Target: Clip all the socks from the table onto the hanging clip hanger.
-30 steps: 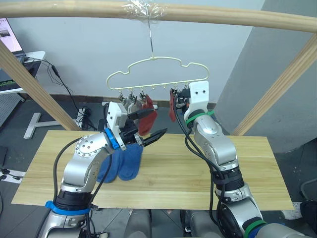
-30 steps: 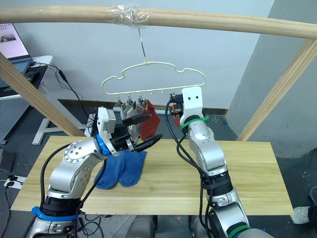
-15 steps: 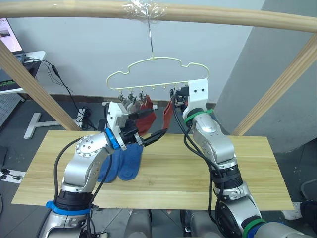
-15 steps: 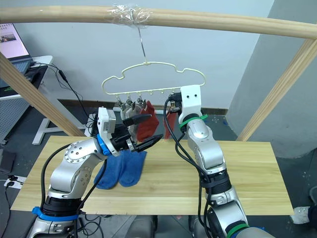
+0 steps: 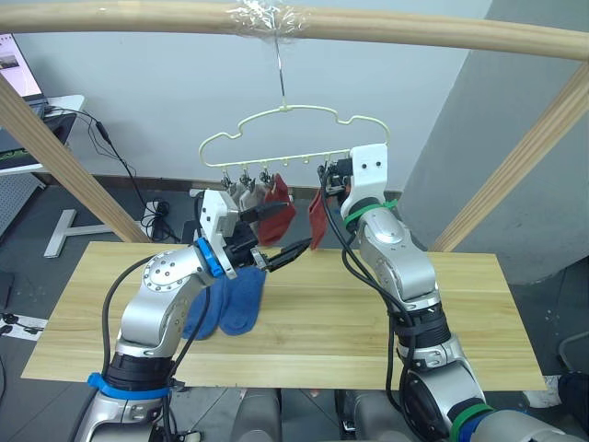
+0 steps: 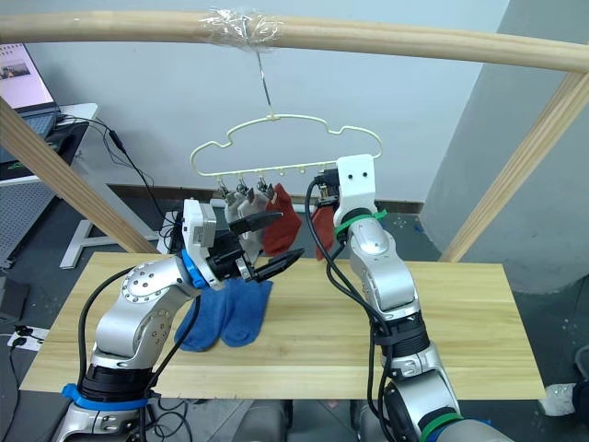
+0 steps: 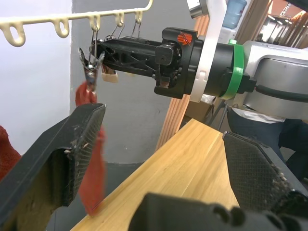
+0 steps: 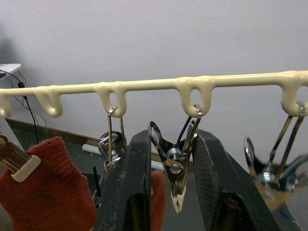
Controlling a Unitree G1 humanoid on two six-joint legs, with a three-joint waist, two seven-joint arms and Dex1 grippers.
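While your right gripper point(image 8: 169, 192) squeezes a small metal clip point(image 8: 175, 166) on the pale yellow-green wire clip hanger point(image 5: 293, 138), a rust-red knit sock point(image 5: 317, 219) dangles beside it. Your left gripper point(image 5: 280, 232) hovers wide open, empty. 2 blue socks point(image 5: 225, 304) lie on the pale plank table point(image 5: 368, 322), left.

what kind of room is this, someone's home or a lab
Most likely a lab or test workspace, not a home: a bare wooden pole frame holds the clip hanger over a plank table, and a laptop with loose cables sits behind.
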